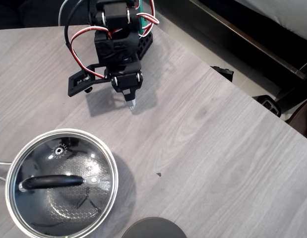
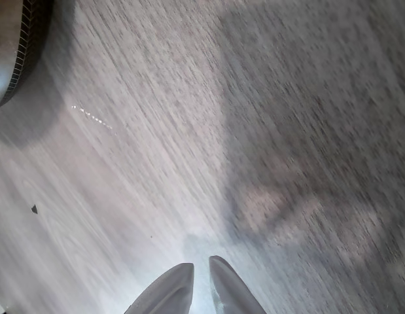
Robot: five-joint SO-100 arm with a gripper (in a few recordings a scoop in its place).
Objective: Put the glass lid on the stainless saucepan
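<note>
The lid (image 1: 64, 181) already sits on the pan (image 1: 14, 218), well apart from the pincer (image 1: 130, 102) and below-left of it in the overhead view. Its metal rim lies inside the pan's rim all the way round as far as can be seen, and the black bar handle (image 1: 51, 182) lies roughly level across the glass, with the dark honeycomb inside showing through. By these pictures the task looks done; at most what is left is for the arm to rest clear.

The pincer holds nothing. Its two pale tips (image 2: 218, 281) stand close together with a thin gap between them, pointing down at bare table (image 1: 217, 163). In the wrist view a curved edge of the pan (image 2: 12, 52) shows at the top left, far from the tips, and a small dark speck (image 2: 34, 209) lies on the table between.

A dark grey disc (image 1: 153, 229) lies at the lower edge, below the pincer and just right of the pan.

There is small lettering ringed around the steam vent (image 1: 59, 149), too small to read. The only other writing that shows is the small white marks on the arm's black bracket.
</note>
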